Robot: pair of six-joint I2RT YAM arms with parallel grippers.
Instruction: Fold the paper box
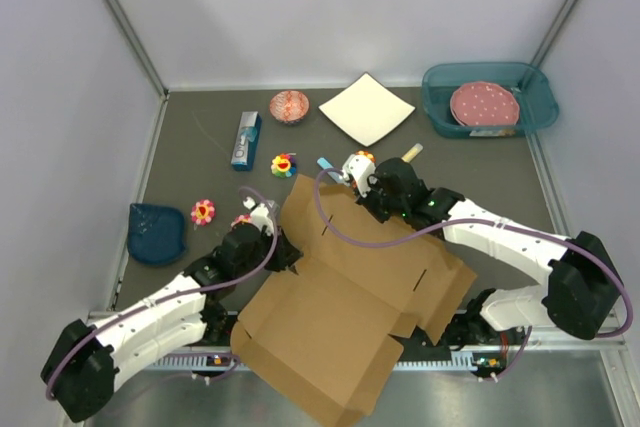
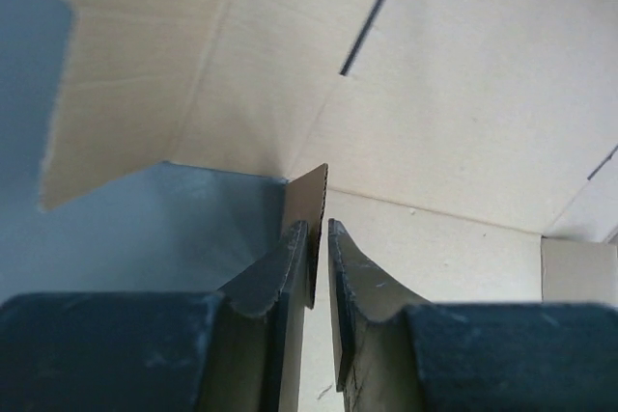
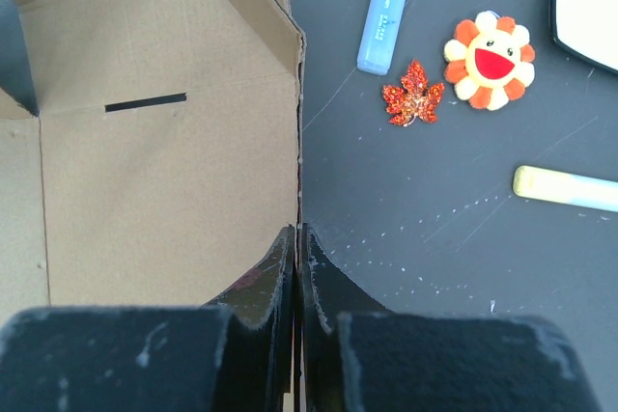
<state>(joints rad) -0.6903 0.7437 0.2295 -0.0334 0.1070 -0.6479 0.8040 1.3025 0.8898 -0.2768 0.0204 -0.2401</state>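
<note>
The paper box is a brown cardboard sheet with slits, partly raised, lying between my arms at the table's near edge. My left gripper is at its left edge. In the left wrist view the left gripper is slightly open at a thin upright flap of the box. My right gripper is at the box's far edge. In the right wrist view the right gripper is shut on the edge of an upright wall of the box.
A white paper sheet, a red bowl and a teal tray with a pink plate stand at the back. A blue carton, flower toys and a blue pouch lie left. A blue marker, a red leaf and a yellow pen lie by the right gripper.
</note>
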